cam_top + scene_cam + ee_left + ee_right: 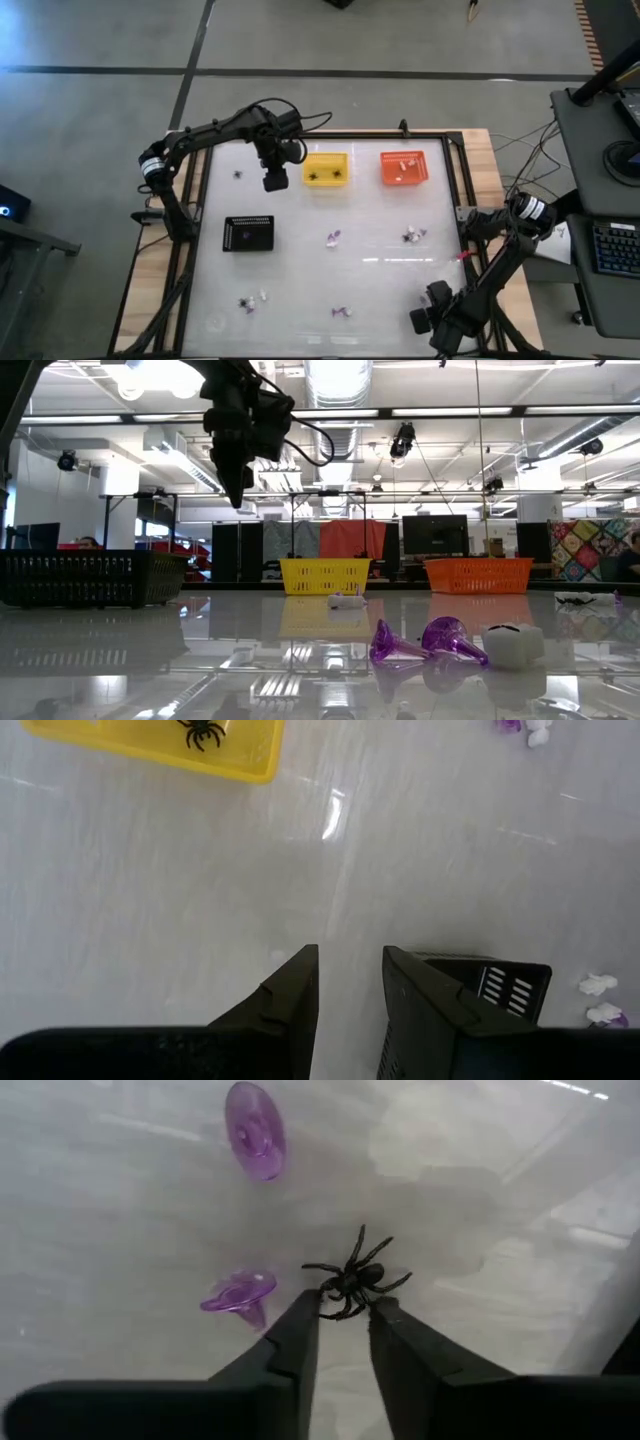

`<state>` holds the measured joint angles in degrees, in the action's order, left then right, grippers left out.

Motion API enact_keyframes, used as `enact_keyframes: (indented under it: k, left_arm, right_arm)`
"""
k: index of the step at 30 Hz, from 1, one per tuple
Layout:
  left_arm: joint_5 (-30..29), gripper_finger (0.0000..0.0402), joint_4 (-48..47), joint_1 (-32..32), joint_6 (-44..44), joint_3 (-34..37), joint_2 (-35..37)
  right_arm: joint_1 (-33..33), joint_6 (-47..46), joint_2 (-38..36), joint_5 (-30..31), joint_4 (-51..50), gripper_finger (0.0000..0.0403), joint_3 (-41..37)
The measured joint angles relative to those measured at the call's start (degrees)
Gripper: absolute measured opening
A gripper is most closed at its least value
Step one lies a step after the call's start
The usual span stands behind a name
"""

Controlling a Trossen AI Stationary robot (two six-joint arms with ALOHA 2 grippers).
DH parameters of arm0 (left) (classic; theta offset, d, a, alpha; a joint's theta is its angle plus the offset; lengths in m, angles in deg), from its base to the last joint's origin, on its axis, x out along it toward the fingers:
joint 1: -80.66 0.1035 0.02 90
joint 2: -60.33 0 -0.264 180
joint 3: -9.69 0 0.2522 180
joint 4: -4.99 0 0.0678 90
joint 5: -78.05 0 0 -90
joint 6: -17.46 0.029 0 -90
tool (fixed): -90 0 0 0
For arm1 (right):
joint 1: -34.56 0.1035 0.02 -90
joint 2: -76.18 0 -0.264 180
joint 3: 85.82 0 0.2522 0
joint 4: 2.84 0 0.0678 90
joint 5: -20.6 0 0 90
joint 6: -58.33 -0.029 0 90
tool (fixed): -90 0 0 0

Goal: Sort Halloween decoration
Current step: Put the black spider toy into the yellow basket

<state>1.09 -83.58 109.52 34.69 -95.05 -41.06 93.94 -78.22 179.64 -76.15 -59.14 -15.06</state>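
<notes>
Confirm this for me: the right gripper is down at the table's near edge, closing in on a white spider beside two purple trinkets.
Not quite: the spider is black, not white, as the right wrist view shows. The rest stands: the right gripper is down at the table's near edge, its fingers either side of the spider, with two purple trinkets beside it.
</notes>
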Motion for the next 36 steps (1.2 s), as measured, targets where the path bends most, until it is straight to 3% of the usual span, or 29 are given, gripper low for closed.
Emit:
enact_keyframes:
  k: [6,13,20,28,36]
  left_arm:
    - [0.0,0.0095,-0.8,0.0,0.0,0.0,0.0]
    - [0.0,0.0095,-0.7,0.0,0.0,0.0,0.0]
    - [0.0,0.0095,-0.6,0.0,0.0,0.0,0.0]
    - [0.0,0.0095,-0.6,0.0,1.1,0.0,0.0]
    - [0.0,0.0095,-1.3,0.6,2.8,0.0,0.1]
  right_arm:
    - [-0.3,1.1,-0.3,-0.2,1.1,0.0014,-0.3]
    - [-0.3,1.0,-3.5,-0.6,0.2,0.0009,0.7]
    - [-0.2,1.4,-8.0,0.3,-9.9,0.0008,3.7]
    - [-0.9,1.6,-10.4,2.0,-12.1,0.0009,4.7]
    - [-4.8,5.4,-12.8,14.5,-11.9,0.0009,5.6]
